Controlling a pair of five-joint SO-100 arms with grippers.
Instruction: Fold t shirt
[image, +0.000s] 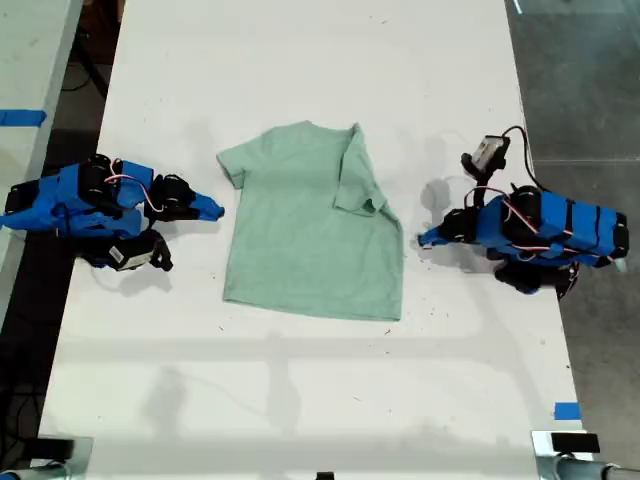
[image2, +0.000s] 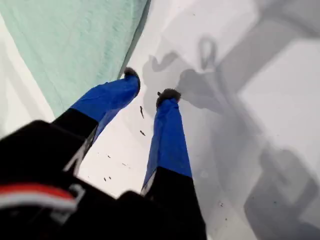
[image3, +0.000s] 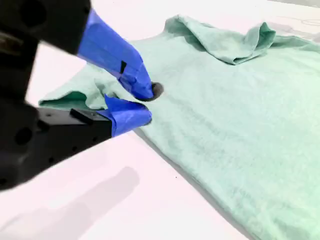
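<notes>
Surface (image: 300, 60): white and long, filling most of the exterior view, with grey floor along the right side and another pale table along the left.
T shirt (image: 305, 235): lay flat in the middle of the surface, neck toward the far end; the sleeve on the exterior view's right was folded in over the body.
My first pincer (image: 428, 239): sat low over bare surface just beside the shirt's edge on the exterior view's right, jaws a little apart, holding nothing.
My second pincer (image: 212, 210): sat by the flat sleeve on the exterior view's left, jaws narrow with a slight gap, nothing between them.
</notes>
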